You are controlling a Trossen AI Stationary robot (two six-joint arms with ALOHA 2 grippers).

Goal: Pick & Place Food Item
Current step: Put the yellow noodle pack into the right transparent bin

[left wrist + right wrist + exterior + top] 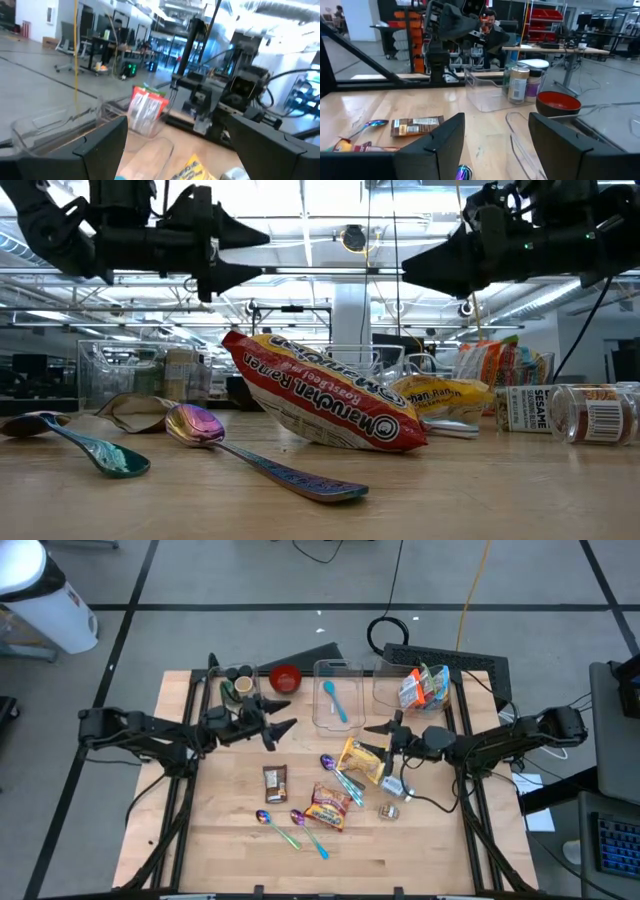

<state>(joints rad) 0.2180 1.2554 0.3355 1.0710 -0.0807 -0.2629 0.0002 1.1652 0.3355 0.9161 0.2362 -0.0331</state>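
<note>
Food packets lie flat on the wooden table [230,850]: a yellow noodle packet [361,760], a red Maruchan ramen packet [329,806] [320,395] and a brown bar [275,781] [416,125]. My left gripper [290,714] [262,255] hangs open above the table's far left part and points toward the right edge. Opposite it, my right gripper [368,738] [495,145] hangs open above the yellow packet's far end and points left. Neither has anything between its fingers.
Along the far edge stand a clear bin [338,715] with a blue spoon [334,700], a clear bin [385,690] of snack packets [424,686], a red bowl [285,677] and a tub of spice jars. Iridescent spoons [276,827], a sesame jar [393,786] and a small spice jar lie among the packets.
</note>
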